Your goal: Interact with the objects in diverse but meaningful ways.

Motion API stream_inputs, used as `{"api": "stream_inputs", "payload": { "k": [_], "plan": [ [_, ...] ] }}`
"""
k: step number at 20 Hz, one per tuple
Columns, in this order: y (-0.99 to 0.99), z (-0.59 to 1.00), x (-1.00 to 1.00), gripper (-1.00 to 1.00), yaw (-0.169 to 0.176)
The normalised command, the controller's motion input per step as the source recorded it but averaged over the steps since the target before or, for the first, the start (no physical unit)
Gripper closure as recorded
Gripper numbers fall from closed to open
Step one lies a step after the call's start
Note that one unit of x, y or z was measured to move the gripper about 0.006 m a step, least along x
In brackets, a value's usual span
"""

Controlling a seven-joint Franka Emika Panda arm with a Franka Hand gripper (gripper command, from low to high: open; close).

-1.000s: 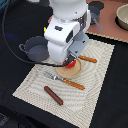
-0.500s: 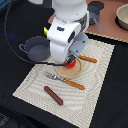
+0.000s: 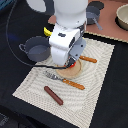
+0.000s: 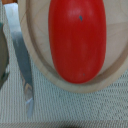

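Note:
A red tomato [image 4: 77, 40] lies on a round wooden plate [image 4: 40, 65] and fills about a quarter of the wrist view. In the exterior view my gripper [image 3: 70, 64] hangs right above that plate [image 3: 67, 72], and only a sliver of the tomato [image 3: 74, 64] shows beneath the white hand. The hand hides the fingers, and none appear in the wrist view. A brown sausage [image 3: 53, 95] lies on the mat nearer the camera. The grey two-handled pot [image 3: 36, 48] stands at the exterior view's left. A bit of yellow banana [image 3: 47, 31] peeks out behind the arm. The grey saucepan [image 3: 93, 16] is at the back.
A knife [image 3: 89, 59] with an orange handle lies beside the plate, its blade [image 4: 22, 65] close to the rim. A fork [image 3: 65, 81] with an orange handle lies in front of the plate. The woven placemat [image 3: 100, 85] covers the dark table. A bowl [image 3: 122, 17] stands at the far right.
The arm has stayed over the plate and moved down a little.

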Motion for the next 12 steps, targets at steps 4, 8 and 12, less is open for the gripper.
{"api": "stream_inputs", "payload": {
  "k": [4,8,12],
  "plan": [
    [0.09,-0.18,0.02,-1.0,0.046],
    [0.06,-0.18,0.02,-1.0,0.036],
    [0.04,-0.18,0.0,-1.0,0.028]
  ]
}}
